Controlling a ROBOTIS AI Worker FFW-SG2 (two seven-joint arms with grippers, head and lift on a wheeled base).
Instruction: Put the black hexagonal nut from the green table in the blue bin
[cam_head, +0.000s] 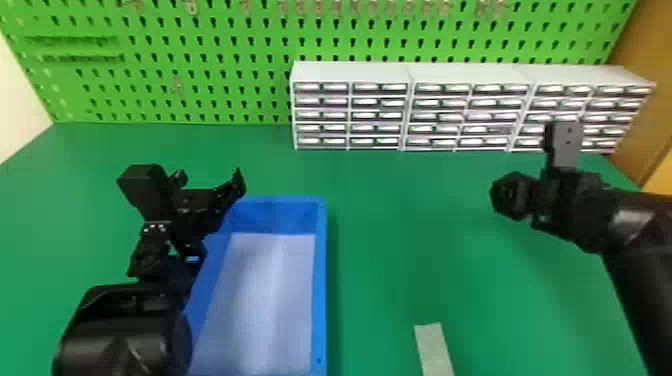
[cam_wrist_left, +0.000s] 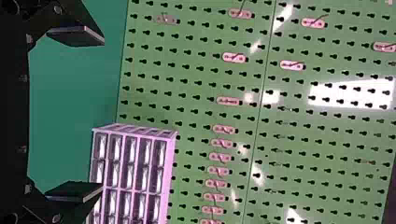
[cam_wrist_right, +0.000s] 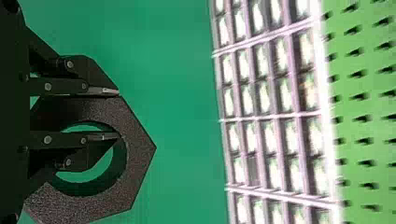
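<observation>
Right of the blue bin (cam_head: 321, 280), the right gripper (cam_head: 531, 201) clamps the black nut (cam_head: 507, 194) in its jaws; by the bin's left edge, the left gripper (cam_head: 220, 217) has jaws apart.

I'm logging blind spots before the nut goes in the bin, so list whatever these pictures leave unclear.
- Black hexagonal nut, right wrist view: partly covered by the right gripper, cut off by the bottom edge.
- Blue bin, head view: near end cut off by the bottom edge, part of the left side behind the left arm.
- Pale strip, head view: cut off by the bottom edge.
- Drawer contents, right wrist view: lost to blur and glare.
</observation>
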